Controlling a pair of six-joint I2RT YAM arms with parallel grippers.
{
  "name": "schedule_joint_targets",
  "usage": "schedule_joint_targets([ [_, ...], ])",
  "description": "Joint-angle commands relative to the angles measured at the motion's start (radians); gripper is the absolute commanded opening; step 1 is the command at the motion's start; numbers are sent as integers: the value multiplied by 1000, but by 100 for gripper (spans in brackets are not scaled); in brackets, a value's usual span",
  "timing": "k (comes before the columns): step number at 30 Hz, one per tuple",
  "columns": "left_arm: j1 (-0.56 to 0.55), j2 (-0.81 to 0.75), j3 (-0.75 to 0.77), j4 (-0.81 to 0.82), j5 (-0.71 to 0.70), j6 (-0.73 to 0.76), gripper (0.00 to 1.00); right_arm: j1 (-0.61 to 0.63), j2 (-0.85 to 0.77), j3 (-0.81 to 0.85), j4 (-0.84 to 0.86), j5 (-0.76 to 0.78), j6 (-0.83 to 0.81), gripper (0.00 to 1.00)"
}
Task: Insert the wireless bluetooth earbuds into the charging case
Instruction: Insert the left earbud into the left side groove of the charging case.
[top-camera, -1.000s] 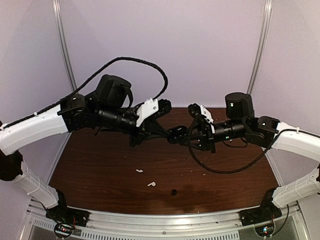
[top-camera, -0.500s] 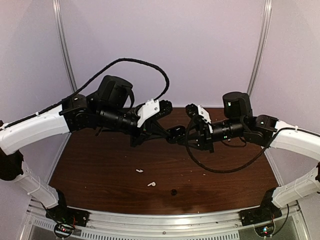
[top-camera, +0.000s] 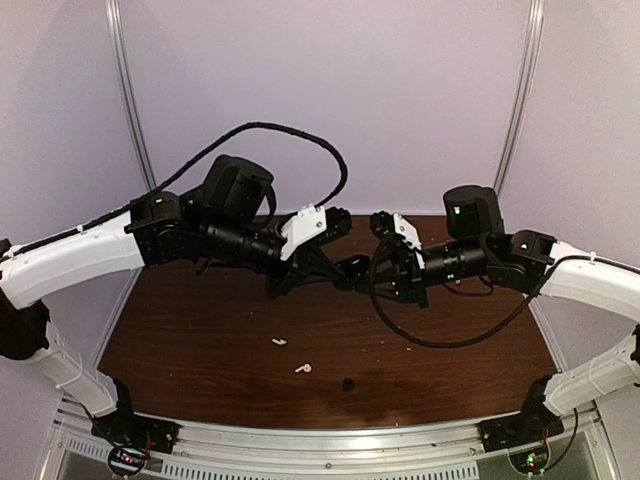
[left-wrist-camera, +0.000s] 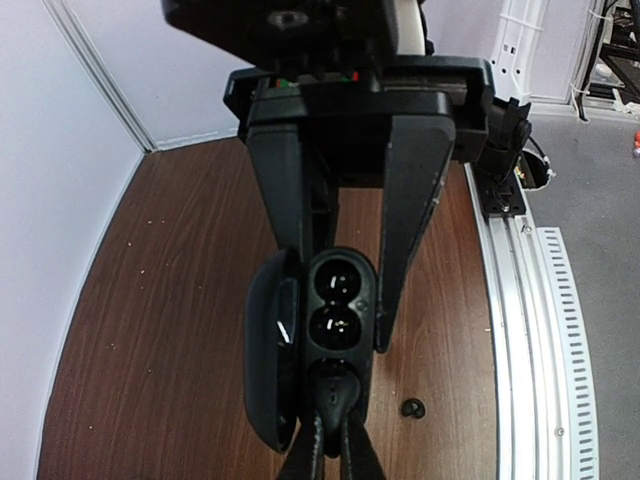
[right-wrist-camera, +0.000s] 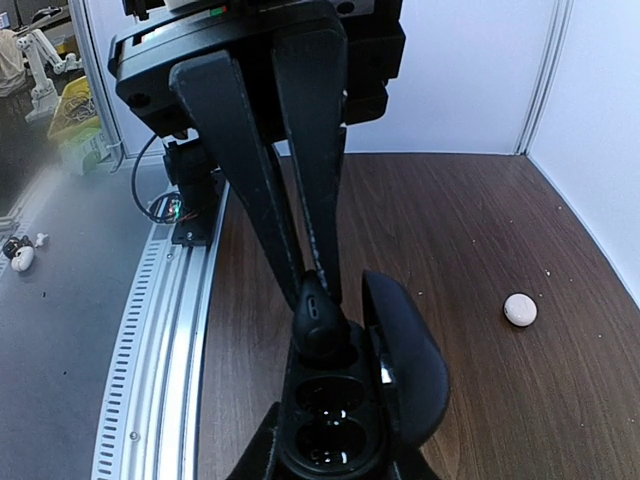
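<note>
Top external: crept closer together, right gripper (left-wrist-camera: 340, 300) clamped on open charging case (left-wrist-camera: 262, 360) mid-air, left gripper (right-wrist-camera: 312, 292) pinched shut on earbud (right-wrist-camera: 318, 325) at its rim, likely unseated; second earbud (top-camera: 347, 383) on table (top-camera: 200, 340).

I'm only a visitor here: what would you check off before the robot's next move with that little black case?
1. Charging case lid open: ok.
2. Right gripper shut on charging case, held above the table: ok.
3. Left gripper shut on earbud: ok.
4. Earbud seated in a socket: not ok; it sits at the case's end, and both sockets look empty.
5. Second earbud located: ok, lying on the table.
</note>
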Motion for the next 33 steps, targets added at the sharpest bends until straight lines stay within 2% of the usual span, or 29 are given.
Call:
schedule_joint_targets([
  [1, -7, 11, 11, -3, -3, -13, 4, 8, -7, 34, 22, 10, -6, 0],
  [23, -9, 26, 14, -25, -8, -21, 7, 11, -9, 40, 26, -1, -25, 0],
  [27, -10, 30, 19, -26, -5, -33, 10, 11, -8, 43, 18, -1, -34, 0],
  [33, -10, 22, 46, -33, -12, -53, 20, 11, -20, 30, 8, 2, -39, 0],
])
